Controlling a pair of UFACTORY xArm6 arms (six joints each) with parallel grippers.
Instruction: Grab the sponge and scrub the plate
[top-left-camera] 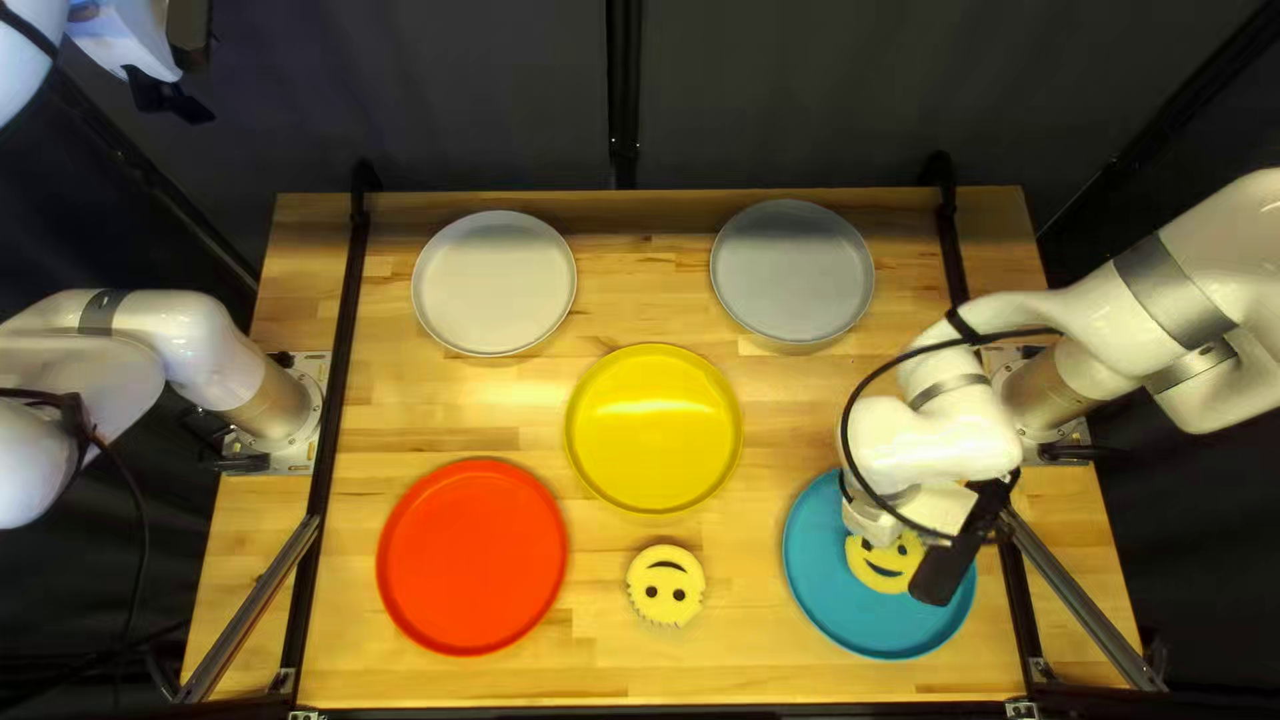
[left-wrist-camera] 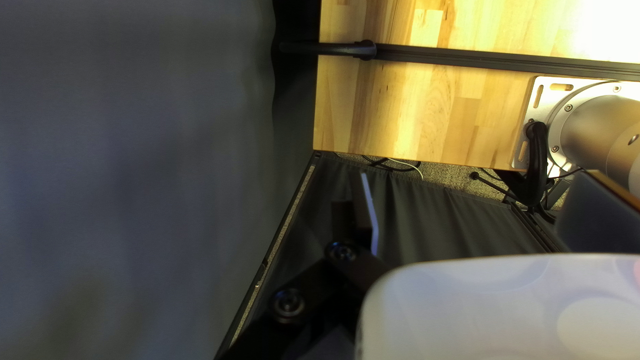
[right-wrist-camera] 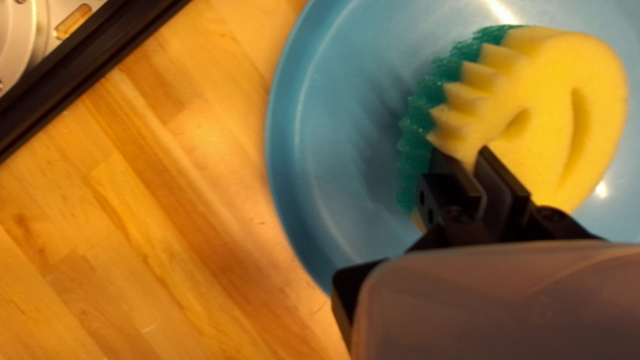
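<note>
My right gripper (top-left-camera: 892,520) is low over the blue plate (top-left-camera: 816,587) at the right of the top left view. A yellow smiley sponge (top-left-camera: 876,567) is held in it, over that plate. In the right wrist view, my right gripper (right-wrist-camera: 475,159) is shut on the toothed edge of the sponge (right-wrist-camera: 567,73). The sponge's green scrubbing layer faces down towards the blue plate (right-wrist-camera: 333,133) and casts a shadow there; its contact with the plate is hidden. Far from the table, my left gripper (top-left-camera: 167,96) is raised; the left wrist view also shows this gripper (left-wrist-camera: 360,213), partly hidden.
A second smiley sponge (top-left-camera: 666,584) lies between the red plate (top-left-camera: 471,558) and the blue one. Behind are a yellow plate (top-left-camera: 654,428), a white plate (top-left-camera: 494,282) and a grey plate (top-left-camera: 792,271). Black rails (top-left-camera: 328,427) run along both table sides.
</note>
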